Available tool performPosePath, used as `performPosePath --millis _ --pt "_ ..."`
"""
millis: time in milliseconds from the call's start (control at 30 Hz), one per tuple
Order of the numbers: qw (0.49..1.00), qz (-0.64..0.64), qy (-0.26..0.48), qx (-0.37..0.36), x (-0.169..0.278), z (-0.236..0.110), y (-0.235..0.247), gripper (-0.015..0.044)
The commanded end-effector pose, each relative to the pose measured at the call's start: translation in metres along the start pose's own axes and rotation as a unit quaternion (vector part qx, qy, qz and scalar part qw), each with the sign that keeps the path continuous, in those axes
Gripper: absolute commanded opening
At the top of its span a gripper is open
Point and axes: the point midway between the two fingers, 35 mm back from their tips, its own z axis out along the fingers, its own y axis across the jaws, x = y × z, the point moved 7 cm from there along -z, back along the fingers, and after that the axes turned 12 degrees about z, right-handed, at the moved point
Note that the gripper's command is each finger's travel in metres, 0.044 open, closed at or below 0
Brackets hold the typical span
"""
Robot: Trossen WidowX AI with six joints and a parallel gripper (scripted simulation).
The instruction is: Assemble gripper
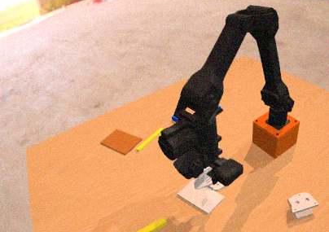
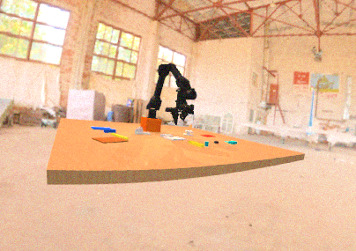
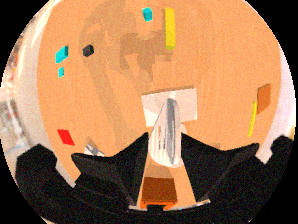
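My gripper (image 1: 208,172) (image 2: 177,118) (image 3: 162,134) is shut on a pale grey jaw (image 1: 201,182) (image 3: 172,145), a long curved piece that hangs from the fingertips above the table. Below it a flat white square plate (image 1: 191,196) (image 3: 188,102) lies on the table. Another white piece (image 1: 218,186) shows partly beside that plate, mostly hidden by the gripper and jaw. A white plated piece with two round marks on top and a block below (image 1: 303,204) (image 3: 94,150) stands apart at the right in the top view. A grey piece (image 2: 142,131), perhaps the other jaw, lies near the arm's base.
Yellow bars (image 1: 150,139) (image 3: 170,29), a brown tile (image 1: 120,142) (image 3: 264,98), a red tile (image 3: 65,137), a black block (image 3: 88,50) and cyan blocks (image 3: 62,54) (image 3: 147,14) lie around. Blue pieces (image 2: 102,129) are at the left in the exterior view. The orange arm base (image 1: 276,137) stands behind.
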Motion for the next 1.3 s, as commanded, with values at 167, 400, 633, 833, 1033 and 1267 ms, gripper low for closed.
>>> performPosePath --millis 167,400,633,833,1033,1267 --pt "1.000 0.003 0.000 0.000 0.001 0.000 0.001 0.0134" --pt "1.000 0.008 0.000 0.000 0.001 0.000 0.001 0.0134" --pt "1.000 0.008 0.000 0.000 0.001 0.000 0.001 0.0134" --pt "1.000 0.008 0.000 0.000 0.001 0.000 0.001 0.0134" --pt "1.000 0.008 0.000 0.000 0.001 0.001 0.001 0.0134" --pt "1.000 0.008 0.000 0.000 0.000 0.013 0.001 0.0134"
